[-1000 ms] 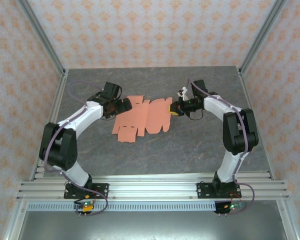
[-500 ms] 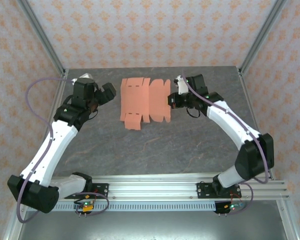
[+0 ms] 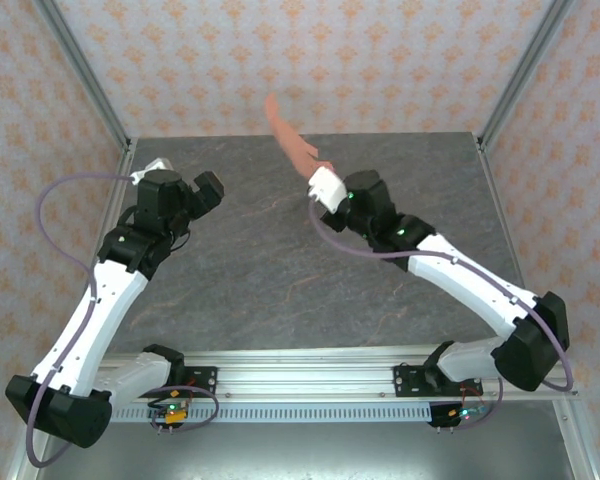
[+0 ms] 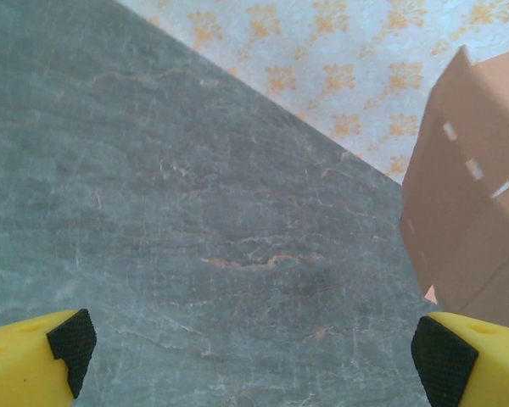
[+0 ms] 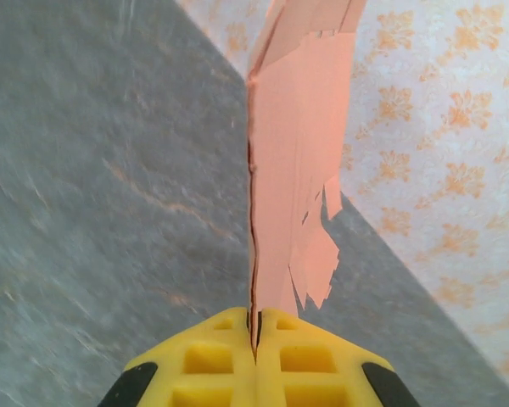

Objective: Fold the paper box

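Salmon-orange paper box [image 5: 293, 153] pinched edge-on in right claw [image 5: 256, 320]; left claw [image 4: 256, 352] gapes wide.

paper box [image 4: 467, 195] partly beyond right edge

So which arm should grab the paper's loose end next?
Left. The left claw is open and empty, facing the paper; the right claw is shut on it, holding it up.

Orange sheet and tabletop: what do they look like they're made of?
Paper box: thin matte card, probably. It has a thin edge, cut slots and flaps, and holds itself up from the right gripper. Table: grey veined stone look with a low sheen; real stone or printed laminate, cannot tell.
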`<state>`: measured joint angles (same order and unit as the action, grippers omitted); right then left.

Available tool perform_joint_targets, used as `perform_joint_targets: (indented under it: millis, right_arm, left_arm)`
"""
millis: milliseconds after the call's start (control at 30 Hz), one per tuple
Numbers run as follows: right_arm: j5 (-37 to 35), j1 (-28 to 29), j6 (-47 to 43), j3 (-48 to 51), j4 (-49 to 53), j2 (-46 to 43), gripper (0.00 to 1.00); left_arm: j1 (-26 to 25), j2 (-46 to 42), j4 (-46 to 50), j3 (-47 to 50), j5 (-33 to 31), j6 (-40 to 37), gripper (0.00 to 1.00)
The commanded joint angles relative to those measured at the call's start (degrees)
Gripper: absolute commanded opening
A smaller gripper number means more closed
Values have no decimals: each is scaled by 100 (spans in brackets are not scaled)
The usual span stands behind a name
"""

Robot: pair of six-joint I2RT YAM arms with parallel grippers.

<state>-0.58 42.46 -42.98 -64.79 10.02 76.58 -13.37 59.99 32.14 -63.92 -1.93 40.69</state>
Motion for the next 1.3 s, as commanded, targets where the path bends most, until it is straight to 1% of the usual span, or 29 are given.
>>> perform_joint_targets:
  millis: [0, 67, 133, 167, 200, 267, 333, 367, 433, 467, 500, 567, 600, 667, 700, 767, 833, 933, 1033, 1100, 1167, 1200, 1233, 1267]
  right_arm:
    - [-1431, 351, -1275, 493, -50, 357, 0]
    - [-1617, 546, -1251, 765, 60, 527, 1]
    - [-1631, 743, -991, 889, 383, 713, 7]
    - [-1454, 817, -624, 823, 779, 816, 18]
    - [-1024, 830, -73, 688, 1205, 886, 36]
    - [317, 725, 701, 520, 1799, 901, 60]
    - [1182, 686, 1038, 520, 1863, 743, 61]
    - [1466, 653, 1112, 537, 1808, 606, 62]
    - [1775, 483, 1187, 556, 1619, 289, 62]
    - [1820, 321, 1321, 556, 1458, 143, 62]
    - [1795, 99, 1514, 528, 1294, 48, 62]
    - [1545, -528, 2275, 341, 1006, 5, 62]
    - [1303, -771, 2642, 182, 974, 66, 62]
    - [537, -1187, 3515, -200, 1134, 305, 62]
    - [307, -1323, 3800, -331, 1251, 408, 62]
    - [164, -1540, 4237, -437, 1371, 601, 61]
    - [210, -1605, 4482, -367, 1295, 691, 61]
    - [530, -1601, 4750, -161, 1087, 714, 61]
    - [921, -1609, 4931, -63, 1020, 816, 61]
    - [972, -1609, 4957, -104, 1161, 915, 60]
    - [891, -1606, 5023, -84, 1177, 964, 60]
    - [848, -1607, 5055, -57, 1131, 964, 60]
    - [807, -1617, 5094, -42, 1086, 989, 60]
    - [778, -1635, 5164, -62, 1077, 1012, 60]
  left_arm:
    - [225, 148, -310, 414, 449, 839, 100]
    - [355, 318, -478, 591, 861, 979, 100]
    - [453, 534, -476, 666, 1107, 994, 100]
    - [507, 645, -485, 713, 1207, 987, 100]
    - [542, 744, -503, 764, 1259, 953, 100]
    - [603, 905, -601, 874, 1321, 841, 100]
    - [607, 1101, -669, 902, 1370, 638, 100]
    - [613, 1238, -668, 885, 1395, 536, 100]
    - [612, 1519, -831, 864, 1624, 409, 100]
    - [607, 1687, -1023, 884, 1806, 367, 100]
    - [607, 1831, -1247, 904, 2000, 310, 100]
    - [598, 2174, -1610, 910, 2262, 193, 100]
    - [585, 2332, -1746, 886, 2372, 142, 100]
    - [476, 2694, -1822, 725, 2479, -6, 99]
    - [403, 2870, -1842, 626, 2515, -96, 96]
    - [193, 3265, -1781, 343, 2447, -436, 87]
    - [20, 3614, -1653, 76, 2199, -625, 81]
    - [-93, 4028, -1698, -189, 1959, -740, 80]
    - [-107, 4418, -1799, -474, 1972, -870, 78]
    - [-130, 4669, -1808, -653, 2013, -959, 75]
    - [-149, 4887, -1812, -809, 1870, -975, 73]
    - [-150, 4906, -1852, -839, 1793, -975, 70]
    - [-149, 5086, -1945, -862, 1738, -975, 65]
    - [-149, 5173, -2026, -898, 1744, -1175, 59]
